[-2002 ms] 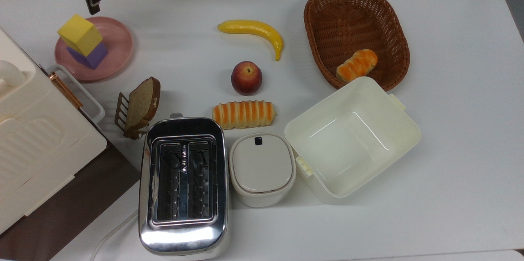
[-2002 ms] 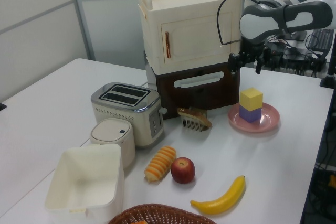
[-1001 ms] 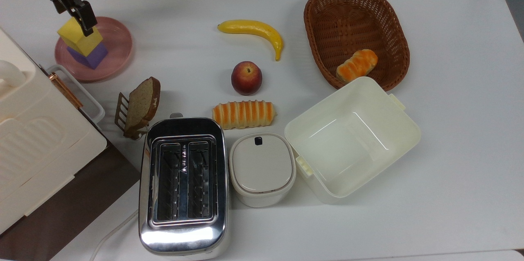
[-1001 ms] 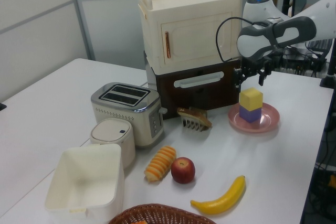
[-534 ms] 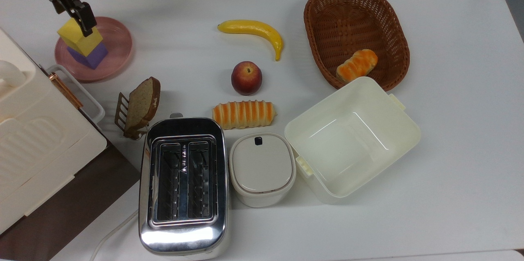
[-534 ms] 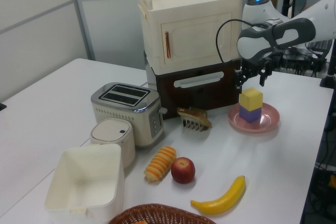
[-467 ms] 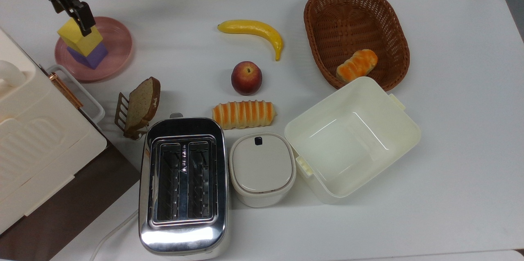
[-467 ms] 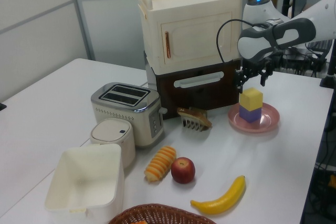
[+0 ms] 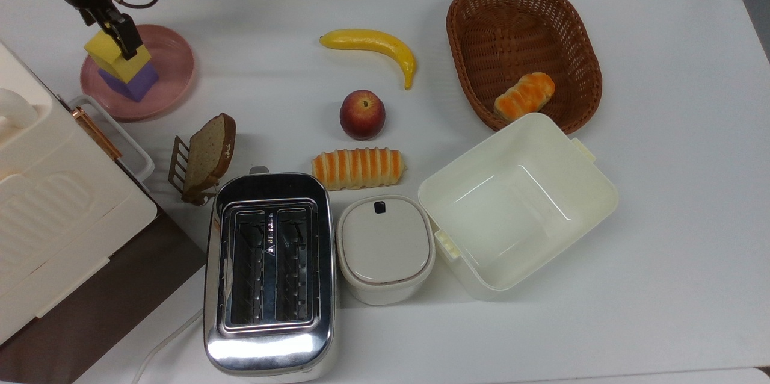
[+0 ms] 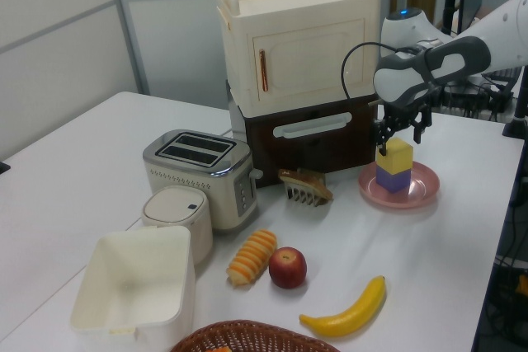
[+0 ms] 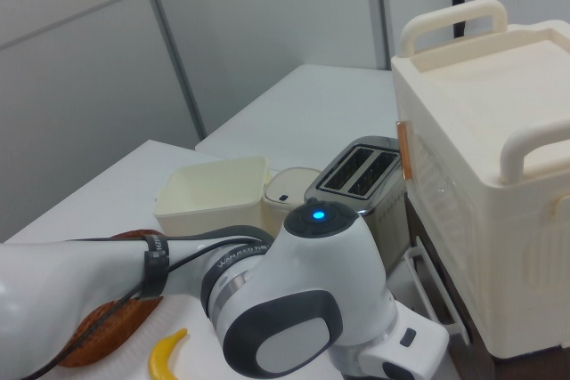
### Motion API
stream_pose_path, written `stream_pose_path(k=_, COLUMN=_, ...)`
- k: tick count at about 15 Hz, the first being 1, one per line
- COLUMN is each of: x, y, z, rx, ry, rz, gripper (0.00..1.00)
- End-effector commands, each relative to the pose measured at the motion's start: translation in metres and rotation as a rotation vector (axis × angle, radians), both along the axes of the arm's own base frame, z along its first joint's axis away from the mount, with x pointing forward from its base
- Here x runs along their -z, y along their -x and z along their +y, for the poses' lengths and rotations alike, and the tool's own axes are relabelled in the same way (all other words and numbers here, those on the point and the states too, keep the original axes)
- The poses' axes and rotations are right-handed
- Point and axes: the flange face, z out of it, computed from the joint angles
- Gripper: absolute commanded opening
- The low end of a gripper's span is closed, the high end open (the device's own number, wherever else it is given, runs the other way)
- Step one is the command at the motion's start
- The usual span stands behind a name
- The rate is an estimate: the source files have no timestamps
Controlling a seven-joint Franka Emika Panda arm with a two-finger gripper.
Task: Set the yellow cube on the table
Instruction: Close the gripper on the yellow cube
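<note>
Lowered since a second ago, my gripper [image 9: 118, 35] fingers apart astride yellow cube [image 9: 117, 56], cube stacked on purple cube [image 9: 135, 82], pink plate [image 9: 174, 65], table [image 9: 662, 131] at 10 o'clock in the top view.

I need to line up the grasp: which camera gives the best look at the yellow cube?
The left view: the yellow cube shows side-on, stacked on the purple cube on the pink plate, with the hand right above it. In the top view a finger crosses the cube's top. In the right view the arm blocks that area.

Toaster [image 9: 269, 272] — banana [image 9: 373, 47], peach [image 9: 362, 114] — wicker basket [image 9: 475, 65]
</note>
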Motion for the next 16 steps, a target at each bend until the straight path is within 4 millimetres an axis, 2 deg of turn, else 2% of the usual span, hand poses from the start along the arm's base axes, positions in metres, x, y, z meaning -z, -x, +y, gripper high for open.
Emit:
stream_pose_path(k=1, x=0.004, y=-0.001, z=0.004, rx=-0.012, ry=0.027, rz=-0.009, gripper=1.0)
stream_pose_path(k=4, x=0.009, y=-0.003, z=0.006, rx=-0.027, ry=0.037, rz=0.006, gripper=1.0)
stream_pose_path(k=5, x=0.009, y=-0.003, z=0.006, rx=-0.027, ry=0.037, rz=0.006, gripper=0.93)
stream_pose_path(k=6, x=0.009, y=-0.002, z=0.006, rx=-0.028, ry=0.038, rz=0.008, gripper=0.5)
stream_pose_path(k=8, x=0.009, y=-0.003, z=0.006, rx=-0.032, ry=0.039, rz=0.009, gripper=0.25)
stream_pose_path(k=9, x=0.009, y=-0.003, z=0.006, rx=-0.031, ry=0.039, rz=0.009, gripper=0.18)
stream_pose_path(k=10, x=0.009, y=-0.003, z=0.007, rx=-0.032, ry=0.039, rz=0.009, gripper=0.14)
stream_pose_path(k=13, x=0.008, y=-0.004, z=0.009, rx=-0.035, ry=0.04, rz=0.007, gripper=0.14)
stream_pose_path(k=15, x=0.001, y=-0.004, z=0.012, rx=-0.039, ry=0.044, rz=-0.001, gripper=0.14)
stream_pose_path(k=16, x=-0.006, y=-0.007, z=0.02, rx=-0.052, ry=0.046, rz=-0.005, gripper=0.14)
